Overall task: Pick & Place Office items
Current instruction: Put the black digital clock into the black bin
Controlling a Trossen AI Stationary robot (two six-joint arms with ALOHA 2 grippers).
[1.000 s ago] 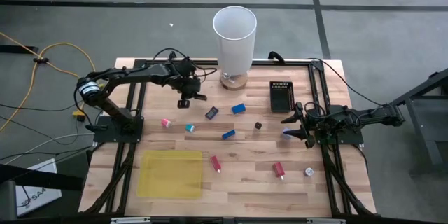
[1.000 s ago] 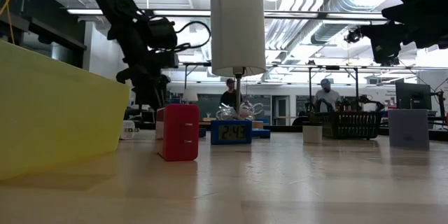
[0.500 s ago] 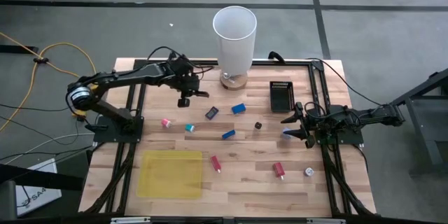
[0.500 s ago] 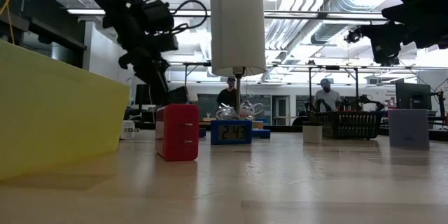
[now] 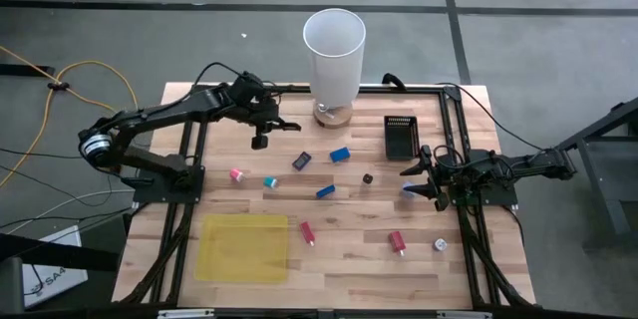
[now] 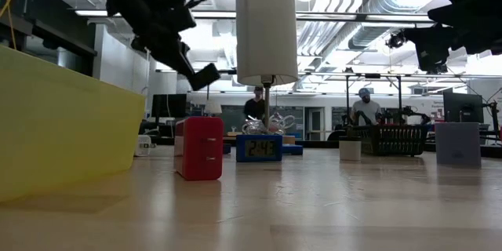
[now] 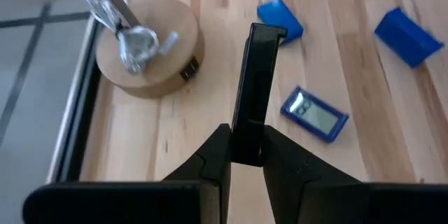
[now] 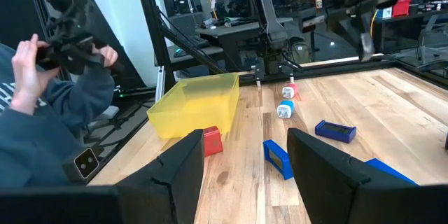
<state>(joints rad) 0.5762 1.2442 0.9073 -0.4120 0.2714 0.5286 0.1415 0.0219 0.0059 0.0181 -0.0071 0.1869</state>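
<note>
Black strip [image 7: 255, 91] clenched in left end effector [image 5: 261, 140]; blue timer [image 5: 302, 161] lies at four o'clock.

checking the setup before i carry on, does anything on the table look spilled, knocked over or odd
Nothing looks spilled or damaged. The small office items lie scattered loosely over the table, several on their sides, as loose pieces would. One oddity: the left gripper holds a thin dark flat piece in the air near the white cylinder's wooden base.

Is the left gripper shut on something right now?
Yes. The left gripper is shut on a thin black bar, raised above the table.
</note>
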